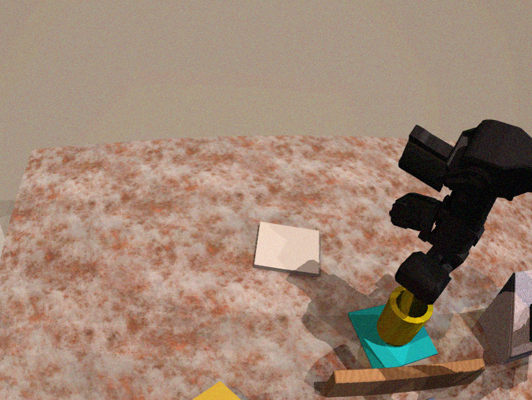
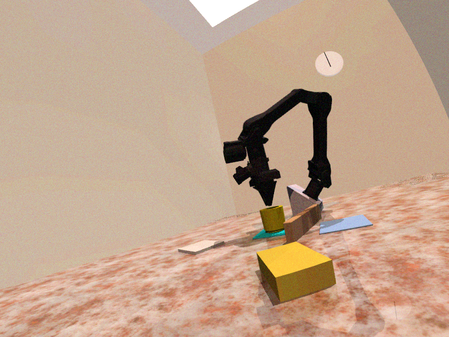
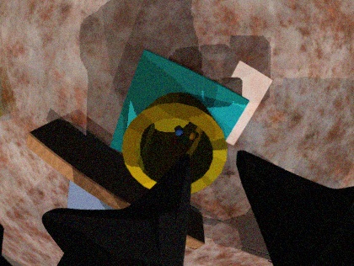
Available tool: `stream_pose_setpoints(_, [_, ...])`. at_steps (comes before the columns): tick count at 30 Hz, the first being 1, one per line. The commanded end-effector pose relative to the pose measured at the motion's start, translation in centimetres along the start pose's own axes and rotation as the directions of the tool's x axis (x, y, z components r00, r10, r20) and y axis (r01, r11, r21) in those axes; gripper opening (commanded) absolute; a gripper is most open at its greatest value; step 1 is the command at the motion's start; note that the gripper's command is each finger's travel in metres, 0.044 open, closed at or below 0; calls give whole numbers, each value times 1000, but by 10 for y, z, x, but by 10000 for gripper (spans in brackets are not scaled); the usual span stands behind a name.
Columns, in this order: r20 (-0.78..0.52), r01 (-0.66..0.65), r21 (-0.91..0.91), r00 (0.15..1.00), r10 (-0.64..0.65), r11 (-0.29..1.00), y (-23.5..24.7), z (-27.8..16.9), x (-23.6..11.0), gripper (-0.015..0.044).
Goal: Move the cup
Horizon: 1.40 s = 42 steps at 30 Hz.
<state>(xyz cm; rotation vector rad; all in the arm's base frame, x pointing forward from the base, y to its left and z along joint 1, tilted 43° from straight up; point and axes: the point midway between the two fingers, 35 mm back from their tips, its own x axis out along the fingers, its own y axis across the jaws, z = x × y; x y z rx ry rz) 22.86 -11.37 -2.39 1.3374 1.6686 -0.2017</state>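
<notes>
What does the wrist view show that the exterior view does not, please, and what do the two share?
Only the wrist view looks down into the cup, showing a small blue marble inside. Only the exterior view shows the whole arm, the yellow block and a wall clock. Both show the cup upright on the teal pad, beside the wooden block; only the wrist view shows the fingers apart.

Table top (image 1: 128, 241): mottled rust-and-grey, stone-like, matt finish. Cup (image 1: 399, 322): smooth yellow, plastic-looking, with a faint sheen along the rim. Teal pad (image 1: 408, 351) under it: flat, smooth, slightly glossy. White pad (image 1: 287, 247), at 10 o'clock from the cup: smooth, matt, card-like. Bar (image 1: 408, 374), at 6 o'clock: wood with visible grain. Yellow block (image 2: 296, 270): smooth, matt, uniform. Gripper (image 2: 267, 201) and arm: matt black, plastic-looking.
</notes>
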Motion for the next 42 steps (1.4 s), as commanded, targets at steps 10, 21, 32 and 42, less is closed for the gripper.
stream_pose_setpoints(10, [-1, -1, 1, 1000, 1, 1000, 0, 0, -11, 199])
stream_pose_setpoints(21, [0, 0, 1, 1000, 0, 1000, 1, 0, -19, 440])
stream_pose_setpoints(32, [2, 4, -2, 1000, -4, 1000, 1, 2, -57, 440])
stream_pose_setpoints(42, [4, 0, 2, 1000, 0, 1000, 2, 2, -71, 440])
